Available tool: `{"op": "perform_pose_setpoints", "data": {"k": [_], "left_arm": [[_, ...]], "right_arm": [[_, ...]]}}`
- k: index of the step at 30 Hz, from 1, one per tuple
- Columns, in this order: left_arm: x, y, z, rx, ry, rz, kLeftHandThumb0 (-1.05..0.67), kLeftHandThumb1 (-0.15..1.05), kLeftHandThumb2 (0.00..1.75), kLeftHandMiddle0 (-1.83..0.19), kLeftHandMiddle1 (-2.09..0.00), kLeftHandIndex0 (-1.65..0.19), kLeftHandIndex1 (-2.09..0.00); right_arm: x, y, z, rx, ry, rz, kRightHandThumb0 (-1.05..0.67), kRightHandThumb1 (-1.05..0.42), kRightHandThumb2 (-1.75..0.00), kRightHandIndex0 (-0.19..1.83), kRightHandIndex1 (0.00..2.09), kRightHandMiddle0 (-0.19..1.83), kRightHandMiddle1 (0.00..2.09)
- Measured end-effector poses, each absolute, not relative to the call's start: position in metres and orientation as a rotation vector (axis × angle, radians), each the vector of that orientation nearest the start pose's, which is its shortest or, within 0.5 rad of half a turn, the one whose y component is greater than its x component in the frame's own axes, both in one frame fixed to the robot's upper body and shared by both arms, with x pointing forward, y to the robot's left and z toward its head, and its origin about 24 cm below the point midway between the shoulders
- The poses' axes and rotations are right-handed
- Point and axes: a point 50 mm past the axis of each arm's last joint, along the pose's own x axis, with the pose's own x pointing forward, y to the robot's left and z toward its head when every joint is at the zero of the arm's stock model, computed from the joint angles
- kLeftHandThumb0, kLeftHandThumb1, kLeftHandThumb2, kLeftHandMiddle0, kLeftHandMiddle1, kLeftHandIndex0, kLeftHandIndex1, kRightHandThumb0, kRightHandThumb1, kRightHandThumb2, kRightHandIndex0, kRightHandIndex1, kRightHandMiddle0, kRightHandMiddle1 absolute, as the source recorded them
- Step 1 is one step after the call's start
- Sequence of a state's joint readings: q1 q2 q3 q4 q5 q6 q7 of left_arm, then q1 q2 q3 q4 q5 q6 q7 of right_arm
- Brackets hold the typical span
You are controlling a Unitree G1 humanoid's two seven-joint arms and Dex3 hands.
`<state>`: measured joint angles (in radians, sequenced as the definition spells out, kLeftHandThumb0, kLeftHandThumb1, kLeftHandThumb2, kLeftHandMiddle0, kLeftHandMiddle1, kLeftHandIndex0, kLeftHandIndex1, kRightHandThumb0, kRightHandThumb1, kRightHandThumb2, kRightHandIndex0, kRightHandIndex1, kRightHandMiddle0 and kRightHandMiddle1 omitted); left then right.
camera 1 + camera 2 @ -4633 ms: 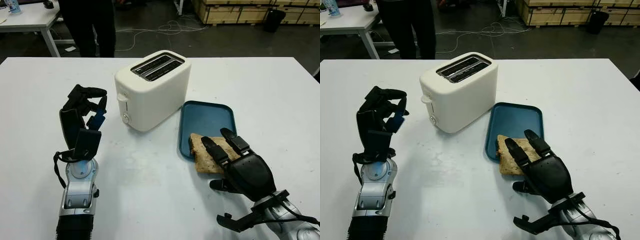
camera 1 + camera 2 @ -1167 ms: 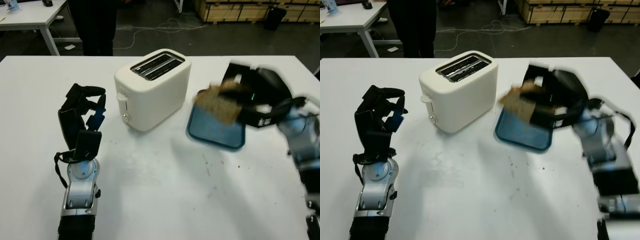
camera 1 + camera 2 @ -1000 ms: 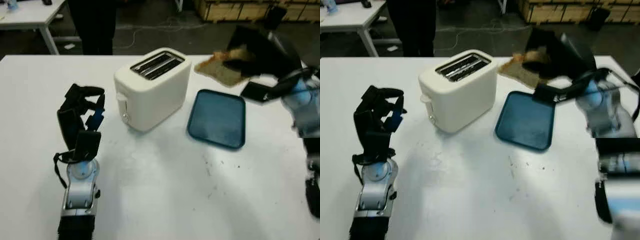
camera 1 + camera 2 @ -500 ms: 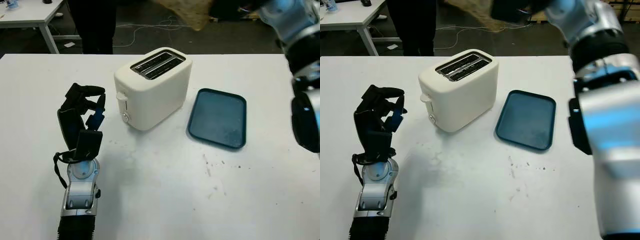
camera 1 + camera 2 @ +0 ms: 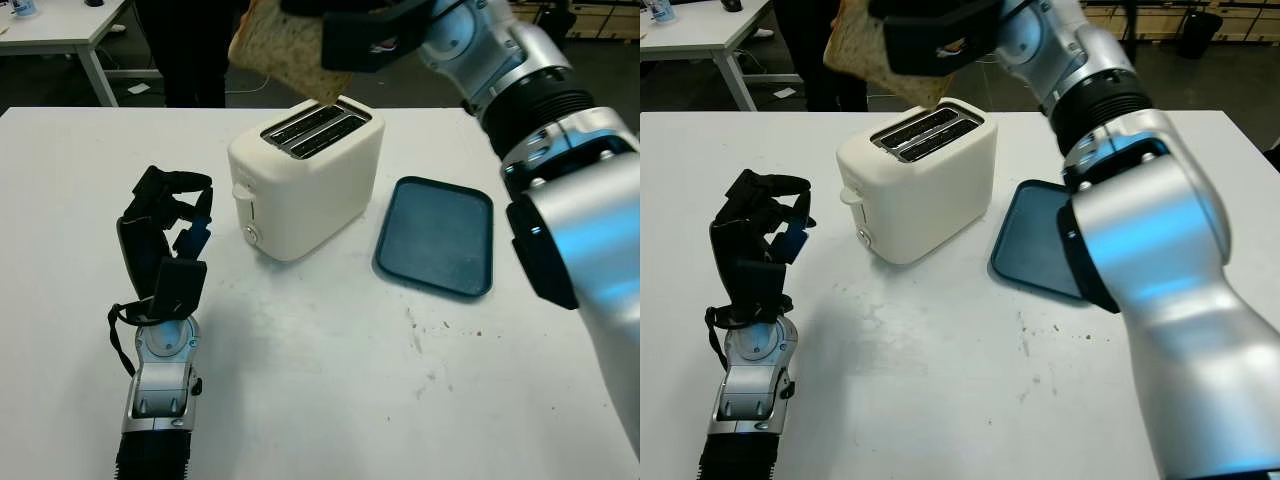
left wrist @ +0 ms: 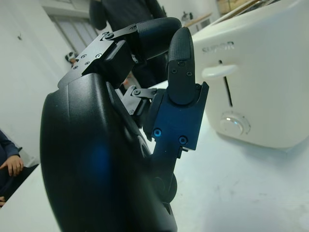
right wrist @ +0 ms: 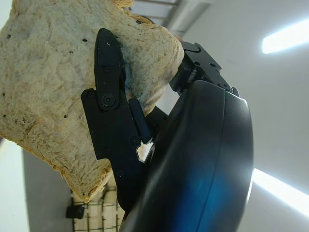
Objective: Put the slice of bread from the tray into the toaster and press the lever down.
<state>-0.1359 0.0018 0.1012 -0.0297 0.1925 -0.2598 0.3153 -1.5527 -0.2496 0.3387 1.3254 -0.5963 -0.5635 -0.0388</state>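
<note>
Since 4.6 s back, when it lay half on the tray under my right hand, the slice of bread (image 5: 283, 45) has come up off the desk — my right hand (image 5: 365, 30) now carries it in the air above the far-left end of the toaster (image 5: 305, 175). The blue tray (image 5: 435, 235) sits bare to the toaster's right.

My fingers (image 7: 108, 111) are closed across the slice's face, pinching it against the thumb. It hangs tilted, its lower corner just over the 2 slots (image 5: 315, 128). My judgement: before lowering I should turn the wrist until the slice stands edge-down and parallel to a slot, then descend slowly and release only once the crust is inside.

My right arm reaches in from the near right, high over the desk. My left hand (image 5: 165, 235) stands upright on the near left, fingers curled, holding nothing — beside the lever (image 5: 243, 194).
</note>
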Motion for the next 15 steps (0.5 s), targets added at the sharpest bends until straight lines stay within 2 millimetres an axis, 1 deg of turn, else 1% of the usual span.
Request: {"op": "perform_pose_setpoints", "data": {"k": [1, 2, 4, 7, 15], "left_arm": [[0.267, 0.175, 0.108, 0.131, -0.445, 0.364, -0.46, 0.92, 0.23, -0.69, -1.63, -0.63, -1.24], [0.267, 0.175, 0.109, 0.131, -0.446, 0.364, -0.46, 0.92, 0.23, -0.69, -1.63, -0.63, -1.24], [0.267, 0.175, 0.109, 0.131, -0.446, 0.364, -0.46, 0.92, 0.23, -0.69, -1.63, -0.63, -1.24], [0.267, 0.175, 0.109, 0.131, -0.447, 0.364, -0.46, 0.92, 0.23, -0.69, -1.63, -0.63, -1.24], [0.267, 0.174, 0.109, 0.131, -0.447, 0.362, -0.44, 0.92, 0.24, -0.68, -1.63, -0.62, -1.23]], "right_arm": [[0.407, -0.054, 0.302, -1.171, -0.758, 0.351, -0.5, -0.92, -0.43, 1.04, 1.75, 0.86, 1.69], [0.407, -0.055, 0.297, -1.185, -0.751, 0.352, -0.5, -0.92, -0.43, 1.07, 1.75, 0.87, 1.72], [0.409, -0.057, 0.284, -1.215, -0.725, 0.364, -0.5, -0.92, -0.44, 1.12, 1.75, 0.87, 1.74], [0.411, -0.059, 0.27, -1.239, -0.691, 0.386, -0.49, -0.92, -0.44, 1.15, 1.75, 0.89, 1.74], [0.412, -0.061, 0.257, -1.269, -0.654, 0.404, -0.51, -0.92, -0.47, 1.15, 1.75, 0.89, 1.75]]}}
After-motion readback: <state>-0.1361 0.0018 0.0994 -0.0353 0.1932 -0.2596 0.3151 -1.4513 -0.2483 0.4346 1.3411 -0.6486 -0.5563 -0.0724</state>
